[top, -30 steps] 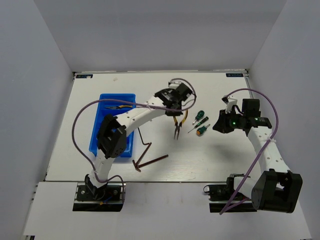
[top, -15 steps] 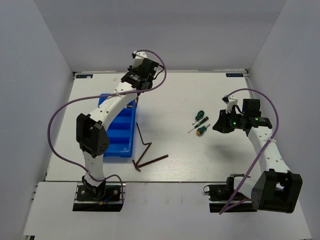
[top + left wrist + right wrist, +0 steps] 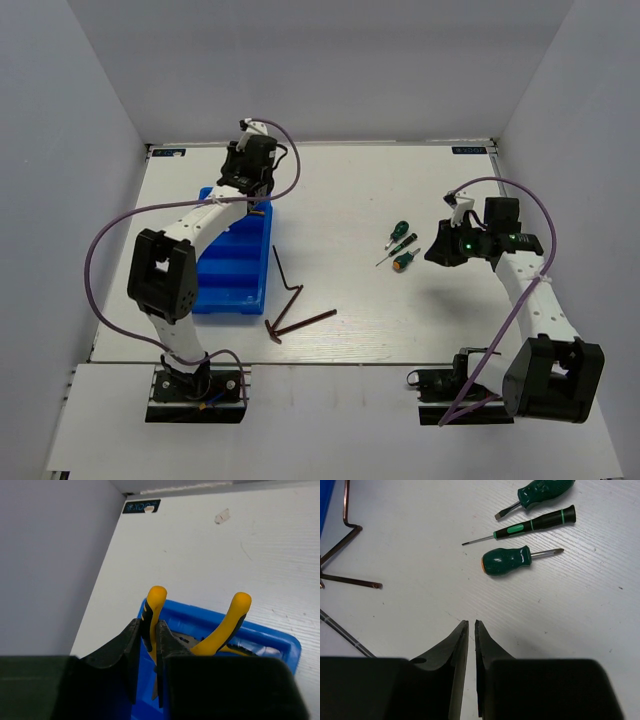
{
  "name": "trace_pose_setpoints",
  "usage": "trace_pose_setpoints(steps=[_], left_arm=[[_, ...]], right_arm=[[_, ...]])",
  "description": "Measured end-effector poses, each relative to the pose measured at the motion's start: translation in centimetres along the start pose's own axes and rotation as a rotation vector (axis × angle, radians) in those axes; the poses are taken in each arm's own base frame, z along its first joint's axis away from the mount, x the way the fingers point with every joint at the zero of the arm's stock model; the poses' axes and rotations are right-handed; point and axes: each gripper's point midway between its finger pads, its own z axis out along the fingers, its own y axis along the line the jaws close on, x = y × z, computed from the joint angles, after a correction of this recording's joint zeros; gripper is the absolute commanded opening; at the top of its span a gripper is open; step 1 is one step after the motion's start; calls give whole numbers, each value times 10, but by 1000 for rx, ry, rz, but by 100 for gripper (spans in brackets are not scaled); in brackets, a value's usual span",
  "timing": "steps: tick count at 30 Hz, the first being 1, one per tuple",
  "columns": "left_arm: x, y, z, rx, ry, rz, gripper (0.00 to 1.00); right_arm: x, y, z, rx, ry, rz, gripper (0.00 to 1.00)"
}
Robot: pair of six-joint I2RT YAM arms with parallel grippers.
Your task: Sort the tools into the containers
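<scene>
Table — pliers within left claw

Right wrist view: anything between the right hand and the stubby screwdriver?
Nothing. Only bare table separates the right hand from the stubby screwdriver; the right wrist view shows that stretch clearly.

White table, grey walls: the surroundings on my feeds.
From overhead I see the table boxed in by plain walls on the left, back and right. A small dark label sits at its far left corner and a second label at the far right. On my left wrist view a pale scrap of tape lies on the bare surface near the left-corner label, with a thin curved scratch close by.
</scene>
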Motion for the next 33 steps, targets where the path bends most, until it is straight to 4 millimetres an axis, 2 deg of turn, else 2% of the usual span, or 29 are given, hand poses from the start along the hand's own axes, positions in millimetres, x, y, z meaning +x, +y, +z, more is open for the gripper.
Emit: trace_pose_setpoints(steps=[4, 9, 15, 23, 28, 33], left_arm=[[-8, 10, 10, -3, -55, -25, 0], [-18, 4, 11, 60, -152, -14, 0], [-17, -1, 7, 138, -244, 43, 0], [0, -9, 15, 206, -323, 122, 0], [-8, -10, 16, 221, -390, 111, 0], [-5, -14, 16, 253, -421, 119, 0]], right_arm=[[2, -1, 2, -5, 8, 7, 17], [4, -2, 4, -10, 19, 13, 17], [7, -3, 8, -18, 34, 20, 17], [10, -3, 10, -31, 47, 24, 18], [11, -3, 11, -32, 52, 26, 18], [13, -4, 13, -35, 62, 32, 18]])
